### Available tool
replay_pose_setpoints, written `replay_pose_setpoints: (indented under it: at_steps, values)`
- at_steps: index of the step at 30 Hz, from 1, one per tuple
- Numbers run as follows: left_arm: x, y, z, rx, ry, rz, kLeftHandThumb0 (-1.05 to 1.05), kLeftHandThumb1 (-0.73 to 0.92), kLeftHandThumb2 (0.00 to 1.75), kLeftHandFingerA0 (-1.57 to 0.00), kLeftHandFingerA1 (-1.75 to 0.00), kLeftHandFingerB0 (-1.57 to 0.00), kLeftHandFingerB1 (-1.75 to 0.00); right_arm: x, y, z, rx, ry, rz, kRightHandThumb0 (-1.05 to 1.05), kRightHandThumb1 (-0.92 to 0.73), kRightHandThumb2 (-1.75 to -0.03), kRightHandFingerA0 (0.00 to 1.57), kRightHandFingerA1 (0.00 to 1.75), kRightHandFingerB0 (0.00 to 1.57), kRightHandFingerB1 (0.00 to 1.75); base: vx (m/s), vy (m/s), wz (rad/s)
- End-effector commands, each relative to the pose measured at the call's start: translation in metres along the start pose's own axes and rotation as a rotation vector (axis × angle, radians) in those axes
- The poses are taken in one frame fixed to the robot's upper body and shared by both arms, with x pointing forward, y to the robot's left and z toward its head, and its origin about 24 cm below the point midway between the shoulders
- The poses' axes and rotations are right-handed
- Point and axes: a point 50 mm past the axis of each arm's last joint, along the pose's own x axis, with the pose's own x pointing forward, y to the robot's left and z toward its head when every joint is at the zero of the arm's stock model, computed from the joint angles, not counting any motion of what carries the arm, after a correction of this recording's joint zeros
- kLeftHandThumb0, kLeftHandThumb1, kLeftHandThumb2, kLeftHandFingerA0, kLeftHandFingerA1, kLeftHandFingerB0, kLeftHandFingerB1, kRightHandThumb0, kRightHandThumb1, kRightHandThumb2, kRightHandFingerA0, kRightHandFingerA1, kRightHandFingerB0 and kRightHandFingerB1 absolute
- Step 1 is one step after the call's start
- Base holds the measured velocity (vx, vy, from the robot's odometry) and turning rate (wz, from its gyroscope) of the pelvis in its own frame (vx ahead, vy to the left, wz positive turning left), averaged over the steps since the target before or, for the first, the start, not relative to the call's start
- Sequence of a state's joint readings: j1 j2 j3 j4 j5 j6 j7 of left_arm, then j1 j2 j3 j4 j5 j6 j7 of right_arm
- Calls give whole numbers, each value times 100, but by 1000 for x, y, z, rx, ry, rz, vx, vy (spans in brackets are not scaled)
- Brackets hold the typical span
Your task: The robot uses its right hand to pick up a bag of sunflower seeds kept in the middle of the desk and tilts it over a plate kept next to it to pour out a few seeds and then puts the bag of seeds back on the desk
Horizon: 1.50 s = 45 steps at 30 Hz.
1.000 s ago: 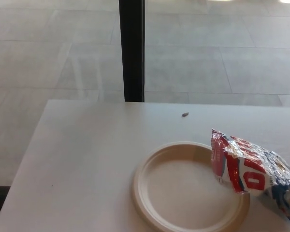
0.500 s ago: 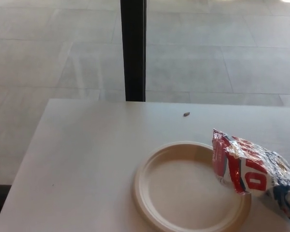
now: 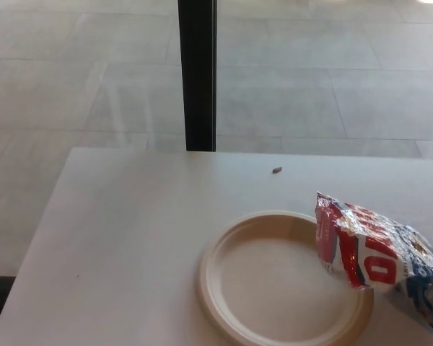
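A crinkled red, white and blue bag of sunflower seeds (image 3: 375, 256) lies on the white desk (image 3: 130, 238) at the right, its open left end overlapping the right rim of a cream plate (image 3: 220, 249). The plate looks bare inside. One loose seed (image 3: 277, 170) lies on the desk beyond the plate. Neither of my hands shows in the head view.
The desk's far edge runs across the middle of the picture, and its left edge slants down toward the bottom left. Beyond it stands a window with a black vertical frame (image 3: 197, 72) and grey paving outside.
Only a slight shift of the whole picture, so the camera moved a little. The bag, plate and seed lie as before.
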State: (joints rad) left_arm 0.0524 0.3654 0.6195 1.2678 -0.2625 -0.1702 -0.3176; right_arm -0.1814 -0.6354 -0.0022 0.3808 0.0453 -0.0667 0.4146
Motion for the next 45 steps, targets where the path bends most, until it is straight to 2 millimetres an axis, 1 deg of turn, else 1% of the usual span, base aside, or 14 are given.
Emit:
replay_pose_setpoints:
  at_steps: [1, 2, 3, 4, 11, 13, 25, 33, 34, 38, 39, 41, 42, 45]
  values:
    - [0, 6, 10, 11, -39, 19, -73, 67, 61, -43, -49, -39, -34, 4, -5, 1, -87, 26, 32, -87, -63, -60, 4, 39, 0, 21, 0, 0, 0]
    - [0, 5, 11, 10, -40, 16, -75, 66, 61, -42, -50, -38, -34, 6, -5, 3, -91, 21, 32, -87, -62, -59, 4, 39, 0, 21, 0, 0, 0]
    - [1, 4, 12, 13, -45, 9, -74, 67, 61, -41, -51, -37, -34, 8, -5, 5, -92, 10, 28, -88, -47, -78, 5, 36, 0, 18, 0, 0, 0]
    - [1, 3, 12, 9, -47, 6, -72, 67, 61, -40, -51, -37, -35, 10, -2, 6, -100, 8, 41, -83, -48, -93, 8, 34, 0, 17, 0, 0, 0]
    - [1, 4, 13, 18, -48, 9, -73, 67, 61, -42, -51, -39, -36, 13, 8, 7, -139, 11, 88, -82, -46, -91, 0, 13, 0, 19, 0, 0, 0]
    - [2, 3, 14, 5, -51, 7, -71, 67, 60, -41, -52, -37, -36, 15, 11, 5, -155, 29, 109, -98, -56, -92, 0, 1, 0, 0, 0, 0, 0]
    - [1, 4, 14, 36, -52, 4, -75, 69, 61, -43, -52, -36, -35, 22, 18, -3, -279, 138, 169, -92, -54, -91, 0, 0, 0, 0, 0, 0, 0]
    - [2, 2, 15, 31, -48, 4, -74, 70, 61, -44, -51, -38, -36, 31, 34, 19, -392, 46, 223, -84, -49, -86, 0, 2, 0, 4, 0, 0, 0]
    - [2, 2, 15, 26, -48, 4, -75, 69, 61, -45, -52, -39, -37, 32, 36, 22, -394, 42, 221, -75, -43, -85, 0, 15, 0, 13, 0, 0, 0]
    - [2, 3, 14, 30, -51, 0, -75, 71, 62, -45, -52, -38, -36, 37, 45, 30, -398, 21, 182, -69, -41, -83, 0, 34, 0, 17, 0, 0, 0]
    - [2, 2, 15, 31, -54, 0, -75, 72, 62, -45, -52, -37, -35, 38, 48, 33, -391, -9, 146, -74, -46, -56, 4, 46, 0, 16, 0, 0, 0]
    - [2, 2, 15, 39, -55, 1, -75, 73, 62, -45, -51, -38, -36, 38, 50, 34, -389, -29, 119, -73, -49, -56, 3, 50, 0, 12, 0, 0, 0]
    - [2, 2, 15, 37, -56, 2, -76, 73, 62, -45, -51, -39, -36, 40, 52, 36, -389, -36, 88, -77, -42, -83, 6, 59, 0, 15, 0, 0, 0]
    - [1, 3, 14, 23, -58, 0, -77, 74, 62, -44, -52, -39, -36, 42, 55, 38, -379, -51, 22, -84, -48, -85, 14, 65, 0, 9, 0, 0, 0]
